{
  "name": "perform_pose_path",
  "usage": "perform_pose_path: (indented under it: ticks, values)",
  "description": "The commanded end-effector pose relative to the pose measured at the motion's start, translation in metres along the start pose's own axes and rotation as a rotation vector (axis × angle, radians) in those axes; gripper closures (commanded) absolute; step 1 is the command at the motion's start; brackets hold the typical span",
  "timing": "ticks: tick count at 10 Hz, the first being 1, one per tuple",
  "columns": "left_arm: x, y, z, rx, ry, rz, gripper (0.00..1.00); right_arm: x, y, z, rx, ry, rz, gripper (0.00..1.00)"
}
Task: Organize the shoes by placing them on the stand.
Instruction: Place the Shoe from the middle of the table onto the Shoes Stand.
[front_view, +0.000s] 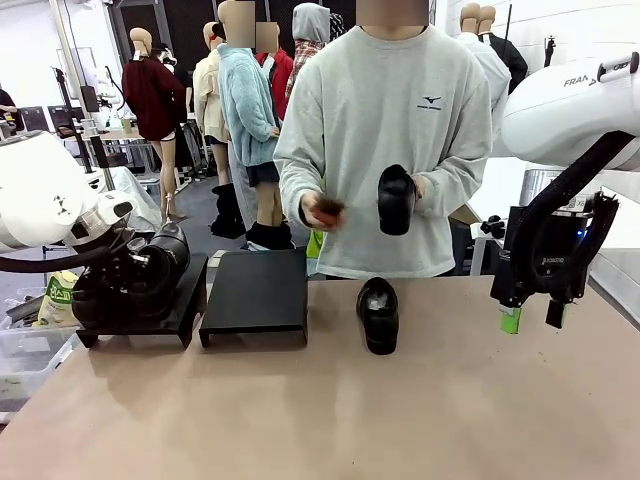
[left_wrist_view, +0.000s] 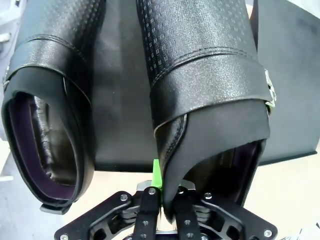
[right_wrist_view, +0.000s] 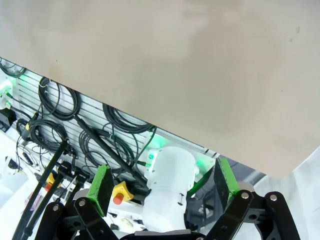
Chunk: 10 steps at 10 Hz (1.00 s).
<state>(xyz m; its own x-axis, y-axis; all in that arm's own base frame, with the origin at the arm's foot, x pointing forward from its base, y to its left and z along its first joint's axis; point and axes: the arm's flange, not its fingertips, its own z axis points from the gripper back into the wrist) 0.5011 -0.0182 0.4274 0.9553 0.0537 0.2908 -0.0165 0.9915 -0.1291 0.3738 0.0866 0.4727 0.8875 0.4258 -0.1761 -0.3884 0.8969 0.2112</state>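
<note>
At stand (front_view: 190, 302), left claw (left_wrist_view: 161, 192) pinches shoe (left_wrist_view: 210, 75) heel.

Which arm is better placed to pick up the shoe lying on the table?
Right, likely: the right gripper hangs open near the table shoe; the left gripper is shut on a second shoe at the stand.

Bright, even light; soft sheen on shoes (left_wrist_view: 200, 65).

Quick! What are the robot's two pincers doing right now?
Left pincer: shut on a black shoe, at its heel rim.
Right pincer: open, empty, above the table.
</note>
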Motion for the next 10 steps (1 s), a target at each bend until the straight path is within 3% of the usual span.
perform_pose_path:
  ticks: [1,8,9,10]
  values:
    - [0.009,0.003,0.002,-0.034,0.01,-0.013,1.0,0.001,0.002,0.002,0.001,0.001,-0.015,0.0]
    - [0.013,0.002,-0.011,-0.037,0.045,-0.019,1.0,0.001,0.002,0.002,0.001,0.001,-0.015,0.0]
    - [0.012,0.002,-0.013,-0.035,0.048,-0.02,0.95,0.001,0.002,0.002,0.001,0.001,-0.015,0.0]
    - [0.013,0.003,-0.016,-0.028,0.044,-0.022,0.83,0.001,0.002,0.002,0.001,0.001,-0.015,0.0]
